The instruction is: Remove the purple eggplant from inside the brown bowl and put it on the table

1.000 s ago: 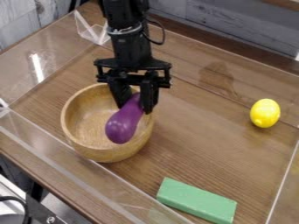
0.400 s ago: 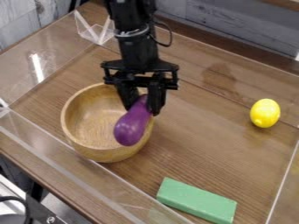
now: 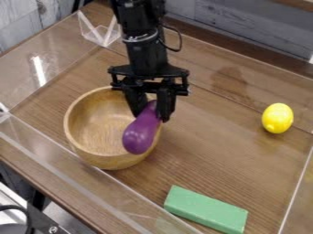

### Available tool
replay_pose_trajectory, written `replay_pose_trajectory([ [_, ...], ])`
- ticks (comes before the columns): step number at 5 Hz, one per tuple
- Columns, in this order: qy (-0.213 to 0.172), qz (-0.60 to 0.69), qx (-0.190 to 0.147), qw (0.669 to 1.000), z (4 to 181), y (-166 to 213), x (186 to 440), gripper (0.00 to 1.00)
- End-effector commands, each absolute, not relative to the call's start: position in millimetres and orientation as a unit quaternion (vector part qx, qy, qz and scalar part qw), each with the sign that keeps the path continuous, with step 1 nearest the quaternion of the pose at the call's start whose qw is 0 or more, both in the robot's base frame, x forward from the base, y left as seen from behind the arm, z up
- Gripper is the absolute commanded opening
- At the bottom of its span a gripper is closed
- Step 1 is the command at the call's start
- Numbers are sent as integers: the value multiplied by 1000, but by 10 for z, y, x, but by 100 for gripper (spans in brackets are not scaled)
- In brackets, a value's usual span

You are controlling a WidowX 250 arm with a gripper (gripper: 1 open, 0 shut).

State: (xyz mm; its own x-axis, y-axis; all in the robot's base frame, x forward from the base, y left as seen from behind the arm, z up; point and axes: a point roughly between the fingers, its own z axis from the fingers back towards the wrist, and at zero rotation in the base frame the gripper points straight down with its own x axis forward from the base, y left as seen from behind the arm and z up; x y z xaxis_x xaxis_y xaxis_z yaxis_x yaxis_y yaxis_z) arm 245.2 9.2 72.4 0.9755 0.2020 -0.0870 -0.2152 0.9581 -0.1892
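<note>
I have gripper [image 3: 149,107] clamped on eggplant [image 3: 142,133], lifted over bowl [image 3: 86,114] rim. Next: carry clear, set on table [image 3: 232,160].

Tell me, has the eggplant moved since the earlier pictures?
Yes. The eggplant, held by the end effector, has shifted right, toward the lemon, but still hangs over the inside of the bowl, near its right side.

Just one camera here, mounted up high and off the near corner of the bench [image 3: 232,137], looking down at an angle across it toward the back wall. It's fairly close in, so the clear acrylic walls [image 3: 37,69] run diagonally through frame and the arm's upper part gets cropped at the top.
</note>
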Motion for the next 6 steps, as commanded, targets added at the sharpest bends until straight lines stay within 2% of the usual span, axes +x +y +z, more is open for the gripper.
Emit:
replay_pose_trajectory([
  [1,18,107,-100,989,754,55,2507,0],
  [3,16,105,-108,988,757,-92,2545,0],
  [4,16,97,-116,988,782,-240,2568,0],
  [6,17,85,-125,988,715,-629,2561,0],
])
